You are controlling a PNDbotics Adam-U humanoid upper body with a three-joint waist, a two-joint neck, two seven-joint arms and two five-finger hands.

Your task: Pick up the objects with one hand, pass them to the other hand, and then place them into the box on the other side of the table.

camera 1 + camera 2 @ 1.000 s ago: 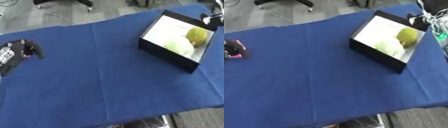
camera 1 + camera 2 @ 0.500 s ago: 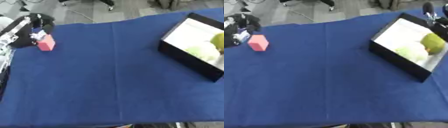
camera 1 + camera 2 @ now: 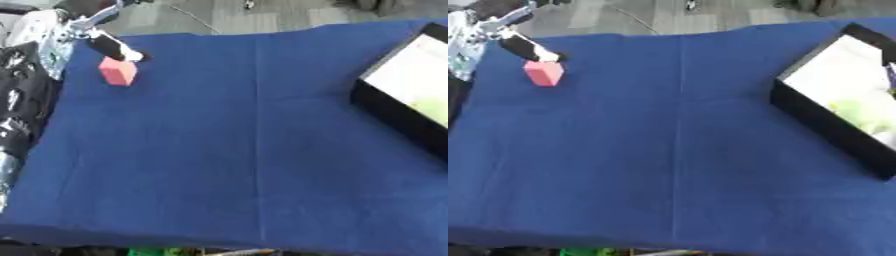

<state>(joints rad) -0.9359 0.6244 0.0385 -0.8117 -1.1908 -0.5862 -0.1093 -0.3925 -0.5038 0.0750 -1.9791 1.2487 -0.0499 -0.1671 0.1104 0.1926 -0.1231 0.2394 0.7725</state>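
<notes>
Table (image 3: pixel 219 150) covered in a blue cloth, seen slightly askew, with a faint crease running down its middle. Pink block (image 3: pixel 117 71) standing on the cloth near the far left corner, upright, with one paler top face showing. Left hand (image 3: pixel 112 46) reaching in from the upper left corner, black and silver, one dark finger with a pale tip stretched down toward the block. Fingertip well above the block, not touching it. Finger straight rather than curled, nothing held, so hand open. Rest of the left arm lying along the left edge of the left eye view as a blurred black and silver mass.

Black box (image 3: pixel 815 117) at the right side of the table, well apart from the block, with dark outer walls and a white inside. Something yellow-green (image 3: pixel 861 114) lying inside, toward the box's near end, too blurred to make out more than colour and a rounded shape. Box cut off by the right edge in the left eye view, shown more fully in the right eye view.

Right hand partly visible over the box, at the right edge of the right eye view. Grey floor beyond the table's far edge.
</notes>
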